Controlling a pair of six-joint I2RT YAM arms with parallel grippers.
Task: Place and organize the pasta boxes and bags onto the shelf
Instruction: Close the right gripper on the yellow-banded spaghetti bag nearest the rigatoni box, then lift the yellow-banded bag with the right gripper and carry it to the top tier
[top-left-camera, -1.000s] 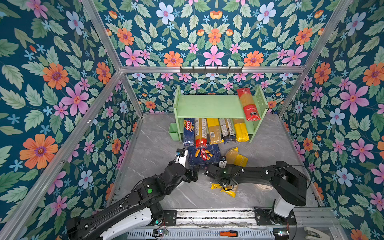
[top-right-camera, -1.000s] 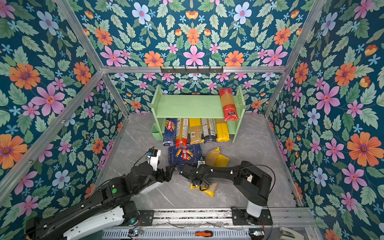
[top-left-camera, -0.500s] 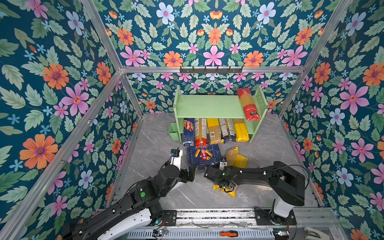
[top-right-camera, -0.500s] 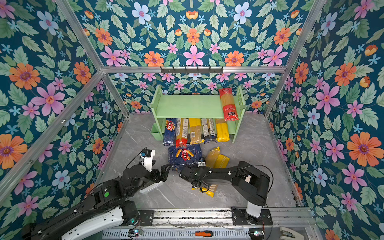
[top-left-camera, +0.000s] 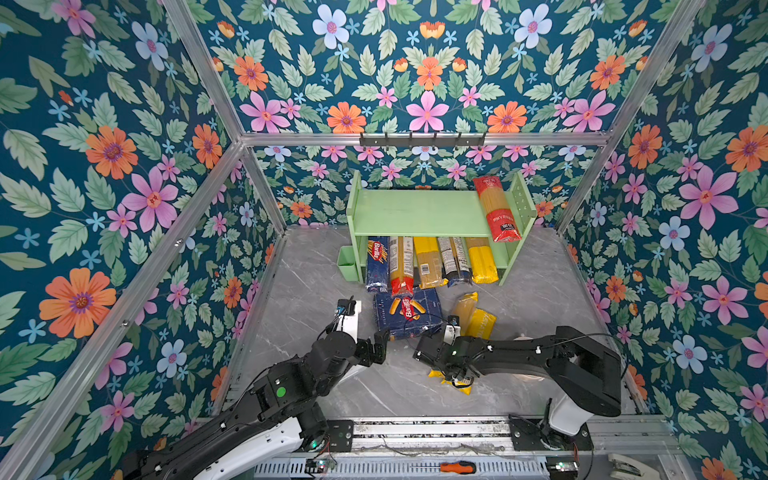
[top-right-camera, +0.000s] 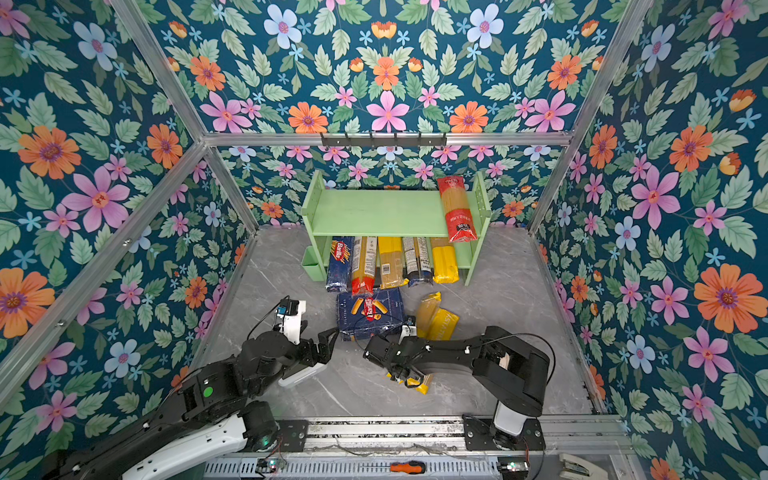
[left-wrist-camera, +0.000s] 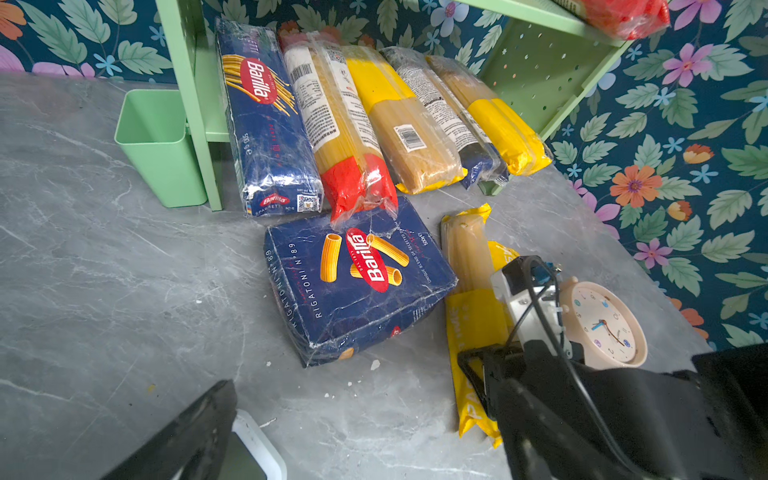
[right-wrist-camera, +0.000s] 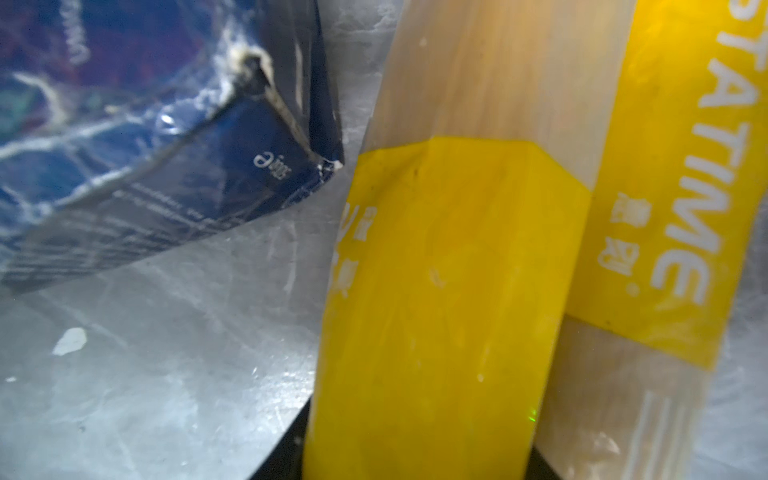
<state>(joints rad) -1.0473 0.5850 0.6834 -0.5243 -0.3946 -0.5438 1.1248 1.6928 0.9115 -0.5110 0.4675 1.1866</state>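
Observation:
The pale green shelf (top-left-camera: 419, 212) stands at the back, with a red spaghetti bag (top-left-camera: 496, 210) on its top tier. Its lower tier holds a Barilla spaghetti box (top-left-camera: 377, 264) and several bags. A wide Barilla rigatoni box (top-left-camera: 407, 313) lies flat on the floor in front of it. Right of that box lie two yellow-banded bags. My right gripper (top-left-camera: 459, 372) is closing on the nearer one (right-wrist-camera: 436, 291), close to its near end. The other, lettered PASTATIME (right-wrist-camera: 673, 208), lies against it. My left gripper (top-left-camera: 376, 347) is open and holds nothing, just off the rigatoni box's near left corner.
A small green cup (top-left-camera: 347, 262) hangs on the shelf's left side. A pink clock (left-wrist-camera: 602, 324) lies on the floor beside the right arm. A black hook rail (top-left-camera: 422, 139) runs along the back wall. A screwdriver (top-left-camera: 455, 467) lies on the front rail. Floral walls close in three sides.
My right gripper's jaws have closed in on the yellow bag. The left gripper has drawn back a little from the rigatoni box and stayed open.

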